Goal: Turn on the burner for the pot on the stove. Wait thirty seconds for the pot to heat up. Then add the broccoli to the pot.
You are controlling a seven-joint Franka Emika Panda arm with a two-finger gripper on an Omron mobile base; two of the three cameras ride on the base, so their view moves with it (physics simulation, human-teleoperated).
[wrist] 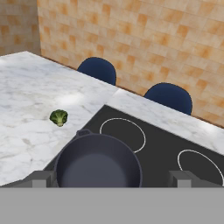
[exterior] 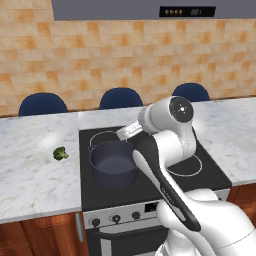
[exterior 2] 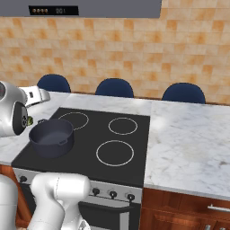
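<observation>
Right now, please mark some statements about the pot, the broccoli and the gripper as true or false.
1. The broccoli lies inside the pot. False: it lies on the marble counter, to the left of the stove.
2. The pot has no lid. True.
3. The gripper is shut on the broccoli. False: it is open and holds nothing.
4. The pot stands on the front left part of the stove. True.
5. Three blue chair backs show behind the counter. True.
</observation>
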